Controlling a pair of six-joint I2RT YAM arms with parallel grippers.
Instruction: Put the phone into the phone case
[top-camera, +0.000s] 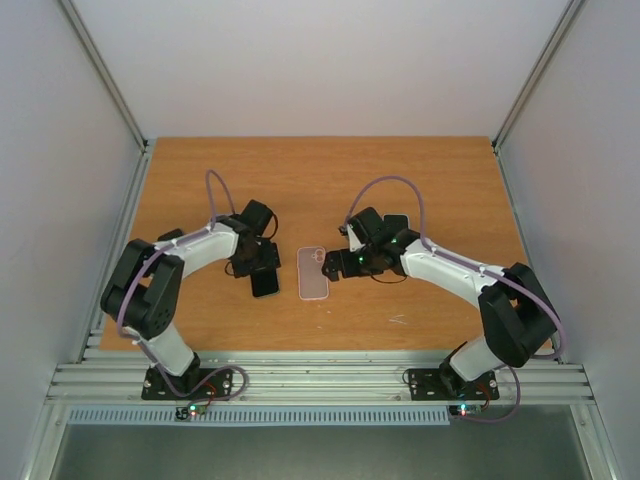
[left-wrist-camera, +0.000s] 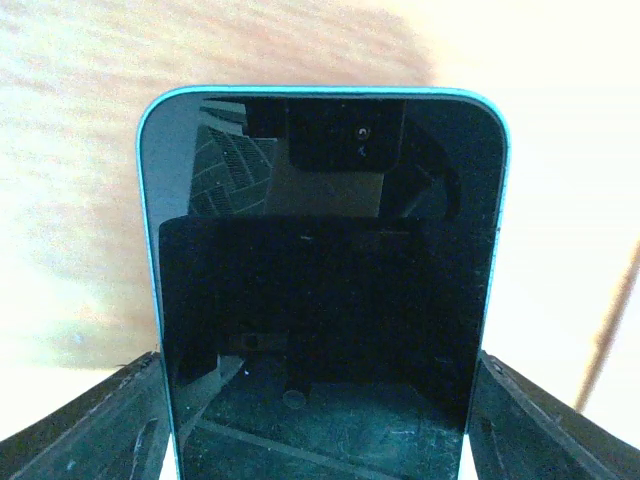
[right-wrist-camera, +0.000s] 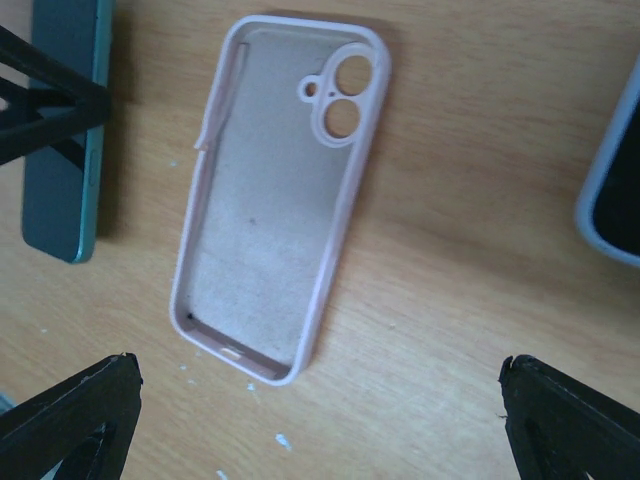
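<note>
1. White walls close in an orange-brown wooden bench with a smooth, faintly glossy grain
2. The left claw straddles the phone, its black fingers right up against the two long edges; they already pinch it
3. The right claw hangs spread wide above the case, holding nothing
4. The phone is held up off the wood, left of the bench's middle; the case lies just beside it on the right, not touching, hollow side up
5. The phone is a stiff slab with a dark glossy face, a teal rim and rounded corners. It is likely weighty, slick and breakable, so it is best taken by the long edges
6. The case is pale pink and matt with a fuzzy-looking lining and two round camera holes. It is probably light and rubbery, so it may slide or flex when the phone is pressed in
</note>
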